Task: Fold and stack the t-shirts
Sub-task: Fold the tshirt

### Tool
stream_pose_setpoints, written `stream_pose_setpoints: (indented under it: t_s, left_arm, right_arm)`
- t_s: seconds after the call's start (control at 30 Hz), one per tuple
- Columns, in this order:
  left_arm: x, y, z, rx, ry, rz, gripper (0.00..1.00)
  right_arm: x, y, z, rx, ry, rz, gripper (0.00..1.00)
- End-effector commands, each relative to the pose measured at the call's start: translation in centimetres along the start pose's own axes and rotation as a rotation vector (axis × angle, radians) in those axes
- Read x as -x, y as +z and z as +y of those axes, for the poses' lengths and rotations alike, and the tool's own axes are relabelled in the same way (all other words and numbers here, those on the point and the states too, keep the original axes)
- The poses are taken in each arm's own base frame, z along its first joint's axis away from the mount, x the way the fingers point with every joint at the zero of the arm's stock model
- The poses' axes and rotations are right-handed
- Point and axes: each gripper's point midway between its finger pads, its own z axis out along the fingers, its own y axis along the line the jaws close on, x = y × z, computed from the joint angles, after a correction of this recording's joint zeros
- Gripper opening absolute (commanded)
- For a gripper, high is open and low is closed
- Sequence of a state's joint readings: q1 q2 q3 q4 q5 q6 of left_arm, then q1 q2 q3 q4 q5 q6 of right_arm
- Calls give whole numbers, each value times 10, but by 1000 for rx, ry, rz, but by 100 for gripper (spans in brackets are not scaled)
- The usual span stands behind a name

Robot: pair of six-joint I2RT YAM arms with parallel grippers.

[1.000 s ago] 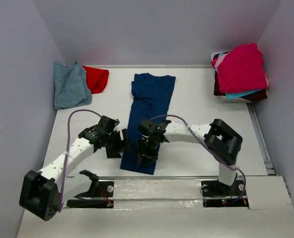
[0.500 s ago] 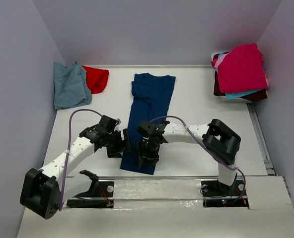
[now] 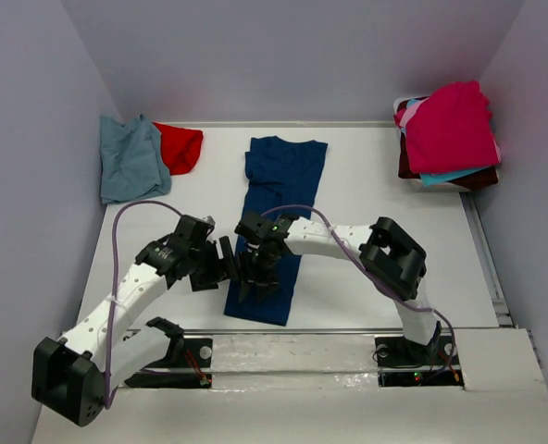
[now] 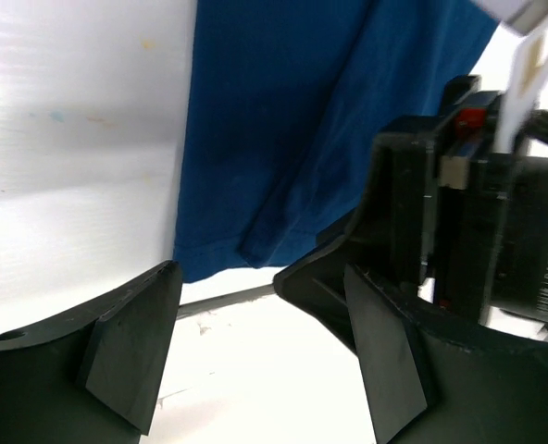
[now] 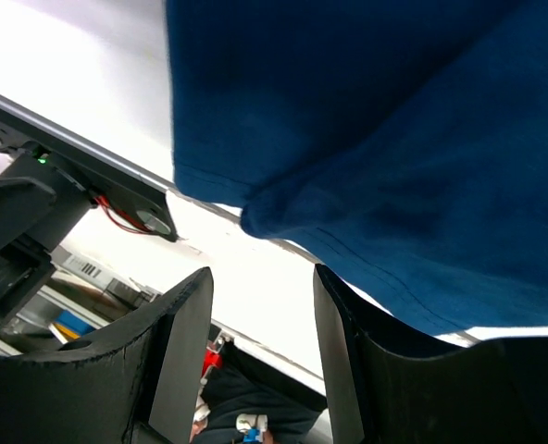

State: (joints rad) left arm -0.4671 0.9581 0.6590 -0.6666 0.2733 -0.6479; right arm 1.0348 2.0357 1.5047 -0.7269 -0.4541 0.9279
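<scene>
The navy t-shirt (image 3: 280, 199) lies down the middle of the table (image 3: 385, 240) as a long narrow strip, collar end far, hem end near the arm bases; its sleeves look tucked in, so I'd judge the lengthwise folds are done and the crosswise fold is not.

Both arms crowd the near end of that strip. The left gripper (image 3: 222, 265) hangs just beside the shirt's left edge, over bare table; in its wrist view its fingers (image 4: 130, 356) stand apart with only table and the hem corner showing between them, so it is spread and empty. The right gripper (image 3: 253, 280) sits over the near left part of the strip, close to the left one; its wrist view shows its jaws parted too, the hem beyond them rather than pinched, so it holds nothing. The hem corner looks slightly rumpled there.

At the far left a blue-grey t-shirt (image 3: 129, 159) lies partly over a red t-shirt (image 3: 181, 146); both look loose rather than squared. At the far right corner sits a heap with a magenta t-shirt (image 3: 450, 125) on top, a turquoise edge (image 3: 439, 176) and a maroon one (image 3: 482, 178) beneath; whether that heap is finished I cannot tell.

By my reckoning the job is early: one shirt half folded and several apparently untouched.
</scene>
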Motion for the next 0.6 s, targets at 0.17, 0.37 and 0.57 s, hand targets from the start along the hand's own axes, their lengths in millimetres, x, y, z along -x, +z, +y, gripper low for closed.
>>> stream_pose_setpoints:
  t_s: [0.17, 0.37, 0.57]
  left_arm:
    - [33, -36, -11, -18, -31, -198, 83]
    - [39, -50, -9, -26, -73, -283, 84]
    - [49, -70, -15, -53, -83, -371, 84]
  right_arm:
    - [5, 3, 23, 47, -32, 20, 53]
    - [3, 4, 20, 44, -25, 28, 53]
    - [1, 7, 15, 36, -16, 34, 53]
